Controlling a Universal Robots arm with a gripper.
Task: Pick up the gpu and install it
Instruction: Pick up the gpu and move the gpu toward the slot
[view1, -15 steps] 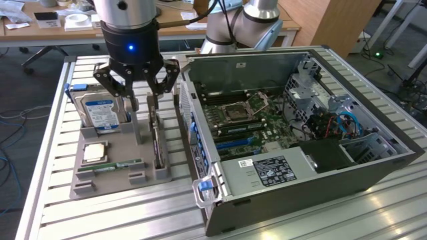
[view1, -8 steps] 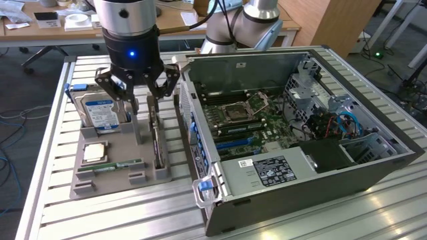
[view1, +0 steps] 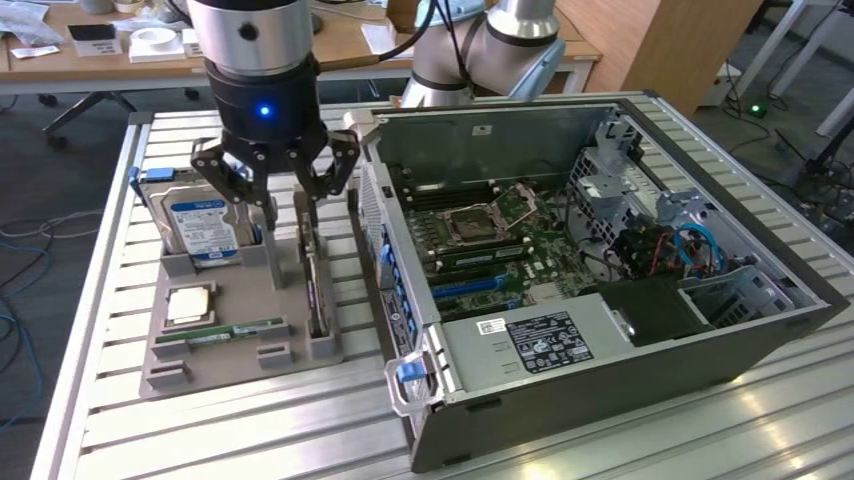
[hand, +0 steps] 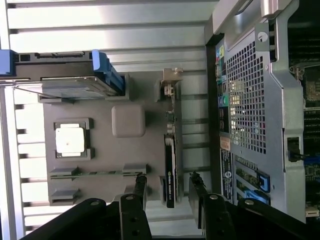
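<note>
Jaws stand open: the gripper (view1: 284, 215) hangs over the grey holder tray (view1: 247, 360) with one finger on either side of the gpu (view1: 315, 275). In the wrist view the gripper (hand: 169, 181) straddles the end of the gpu (hand: 171, 150), and a gap shows between the card and each finger, so nothing is gripped.

Location of the task item: the gpu stands on its edge in a slot along the side of the tray nearest the computer case (view1: 747, 330). It is upright, with its silver bracket at the far end.

Other items on the tray, all apart from the gripper:
- the hard drive (view1: 200, 225), upright at the far corner on the exterior view's left;
- the processor chip (view1: 191, 303), flat in its recess;
- the RAM stick (view1: 220, 332), lying in its groove near the front.

The case lies open on the slatted table (view1: 240, 430), just beside the tray on the exterior view's right. The motherboard (view1: 507, 240) is exposed, and the blue expansion slots (view1: 467, 285) carry no card that I can make out.

Assessment: the arm is lined up over the card, but the pick is not yet made. The card remains seated in the tray, unlifted. The install has not begun. In my judgement the task is at an early stage, with the grasp, the carry and the seating all outstanding.
</note>
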